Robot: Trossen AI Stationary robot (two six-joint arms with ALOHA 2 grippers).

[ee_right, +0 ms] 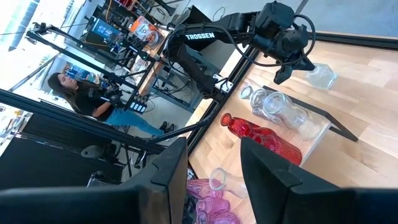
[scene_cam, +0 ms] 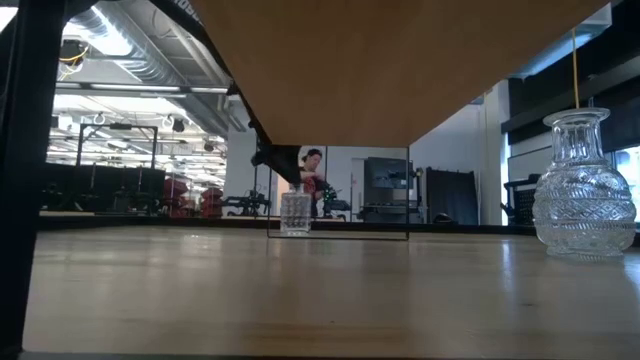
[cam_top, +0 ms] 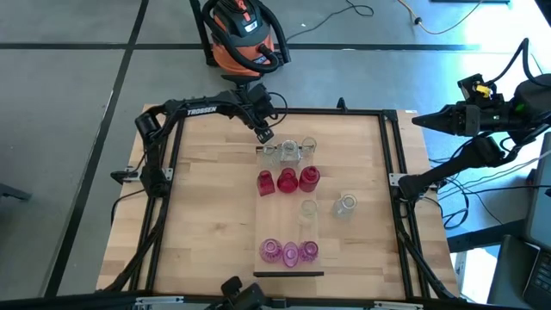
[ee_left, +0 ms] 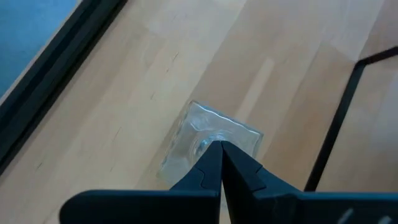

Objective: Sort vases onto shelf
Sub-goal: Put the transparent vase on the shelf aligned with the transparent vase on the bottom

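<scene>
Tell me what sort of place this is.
Likely a robotics lab or workshop. A shop vacuum stands on the concrete floor behind the table, cables trail across it, and the right wrist view shows a person beside equipment racks.

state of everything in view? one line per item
left gripper: shut, empty, over a square clear vase at the shelf's far end
right gripper: open, empty, off the table's right side
shelf: raised above the table
clear vases: upright, far end of shelf
red vases: upright, in a row
pink vases: upright, near end
lone clear vase: on the table, off the shelf
</scene>
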